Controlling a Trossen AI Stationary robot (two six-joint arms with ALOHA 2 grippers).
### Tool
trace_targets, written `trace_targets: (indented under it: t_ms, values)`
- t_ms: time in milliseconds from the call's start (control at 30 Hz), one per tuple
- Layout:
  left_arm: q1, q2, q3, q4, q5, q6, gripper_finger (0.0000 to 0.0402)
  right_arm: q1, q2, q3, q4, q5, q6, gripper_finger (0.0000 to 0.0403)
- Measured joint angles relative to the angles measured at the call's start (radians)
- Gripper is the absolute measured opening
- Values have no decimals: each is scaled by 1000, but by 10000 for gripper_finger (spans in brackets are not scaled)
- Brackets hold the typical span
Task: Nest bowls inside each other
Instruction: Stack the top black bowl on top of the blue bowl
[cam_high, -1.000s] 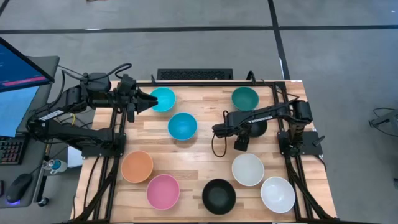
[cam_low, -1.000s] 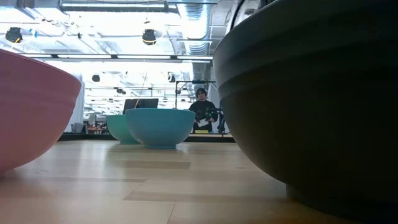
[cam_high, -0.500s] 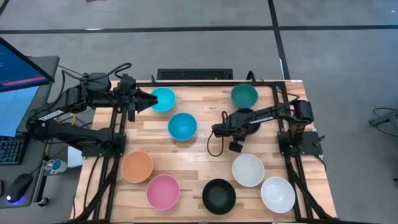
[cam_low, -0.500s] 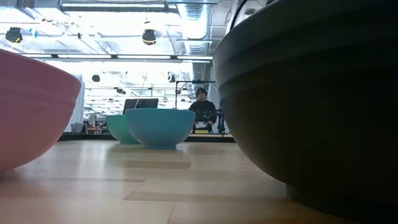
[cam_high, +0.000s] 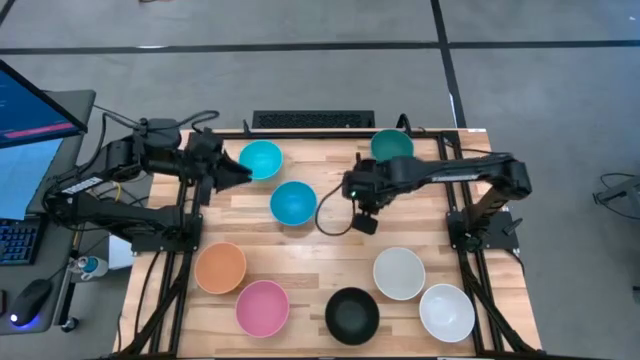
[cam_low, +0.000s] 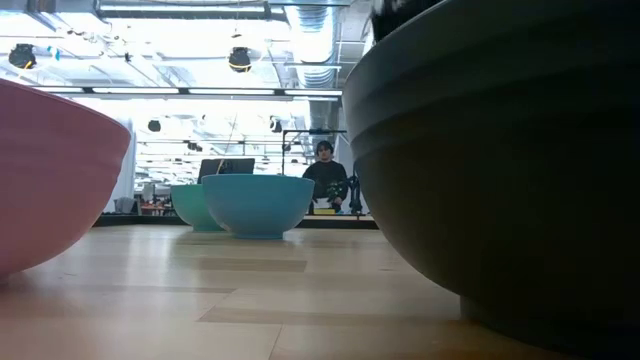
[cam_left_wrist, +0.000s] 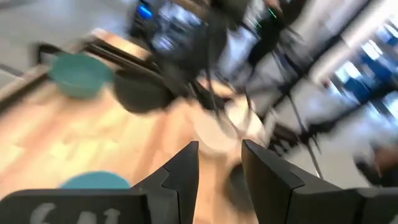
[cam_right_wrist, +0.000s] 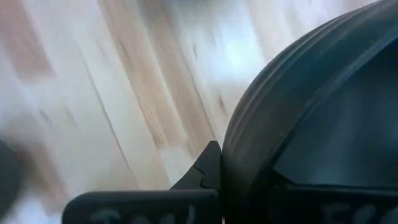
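Note:
My right gripper (cam_high: 352, 190) hangs over the table's middle, shut on a black bowl (cam_right_wrist: 292, 81). In the high view my right arm hides most of that bowl. The left wrist view shows it (cam_left_wrist: 142, 92) beside the dark teal bowl (cam_high: 392, 147). My left gripper (cam_high: 243, 172) stands open and empty at the far left, next to the cyan bowl (cam_high: 262, 158). The blue bowl (cam_high: 293, 203) sits between the grippers. Orange (cam_high: 220, 267), pink (cam_high: 262, 307), a second black (cam_high: 352, 315) and two white bowls (cam_high: 398, 272) (cam_high: 446, 312) stand upright along the near side. My right gripper holds the black bowl by its rim (cam_right_wrist: 239, 140). One finger (cam_right_wrist: 205, 169) is outside the ribbed wall and the other is inside the hollow. The bowl has left its place on the table; whether any part still touches the wood is hidden by the arm.
Black rails frame the wooden table (cam_high: 330, 250). A keyboard (cam_high: 312, 119) lies beyond the far edge and a monitor (cam_high: 30, 110) stands at the left. Bare wood shows where the held bowl stood (cam_high: 410, 205). A person (cam_low: 325, 175) sits far behind the table.
My right gripper has shut on the black bowl's rim, then risen and carried the bowl toward the table's left and far edge, off its spot. My left gripper has shifted a little toward the near edge and stays open.

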Motion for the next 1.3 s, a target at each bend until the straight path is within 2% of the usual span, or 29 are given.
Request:
trace_targets:
  t_ms: [100, 200, 333, 500, 633, 900, 1100, 1200, 1300]
  values:
    - [-2, 14, 0, -9, 92, 80, 112, -10, -24, 52, 32, 0, -7, 20]
    - [-2, 25, 0, -12, 157, 231, 112, -16, -9, 95, 45, -5, -35, 20]
    - [-2, 39, 1, -17, 174, 355, 112, -6, 46, 132, 70, -54, -35, 20]
    - [-2, 55, 0, -48, 96, 360, 112, 35, 145, 171, 152, -85, -58, 20]
    - [-2, 64, -1, -39, 43, 357, 112, 59, 246, 267, 188, -81, -108, 20]
    - [17, 61, -1, -51, 51, 362, 112, 57, 484, 562, 166, -74, -209, 20]
    - [49, 43, 0, -105, 63, 364, 112, 38, 666, 785, 118, -73, -212, 20]
    - [70, 22, 0, -147, 77, 386, 112, 30, 746, 859, 89, -52, -211, 21]
    - [99, -3, 0, -161, 74, 416, 112, 28, 773, 853, 84, -40, -211, 47]
